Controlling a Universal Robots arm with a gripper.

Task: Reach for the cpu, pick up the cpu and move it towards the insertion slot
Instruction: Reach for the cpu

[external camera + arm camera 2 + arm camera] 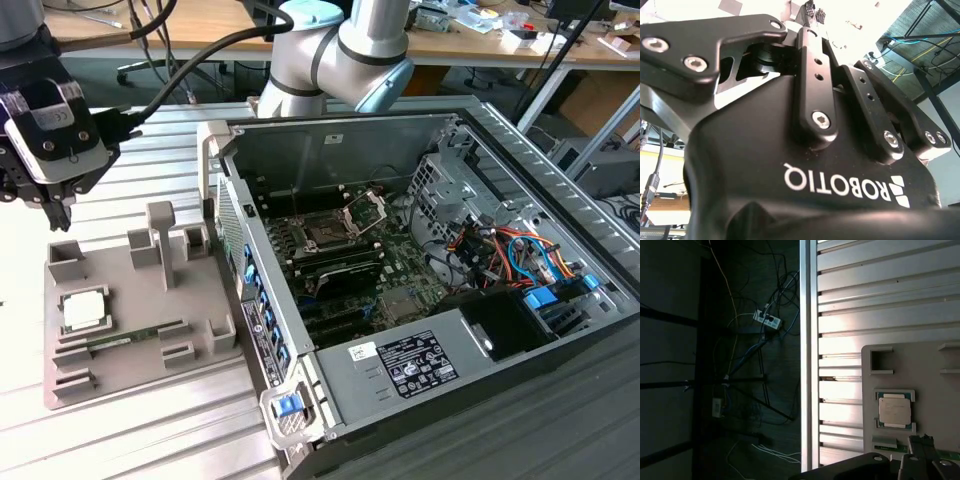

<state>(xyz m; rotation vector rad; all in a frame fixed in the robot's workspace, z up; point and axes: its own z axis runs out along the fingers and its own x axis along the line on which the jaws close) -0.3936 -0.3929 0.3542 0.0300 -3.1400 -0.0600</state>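
The cpu is a pale silvery square chip lying flat in a pocket of the grey fixture plate at the exterior view's left. My gripper hangs in the air above the far corner of that plate, well apart from the cpu. In the first wrist view the cpu lies in its pocket a short way off from the dark gripper parts. The insertion slot, a dark square socket with a raised silver bracket, sits on the motherboard inside the open computer case. The second wrist view is a close look at the black gripper body.
A green memory stick lies on the fixture plate beside the cpu, and grey posts stand up from the plate. The open computer case is at the exterior view's right. The slatted metal table ends at an edge above cables on the floor.
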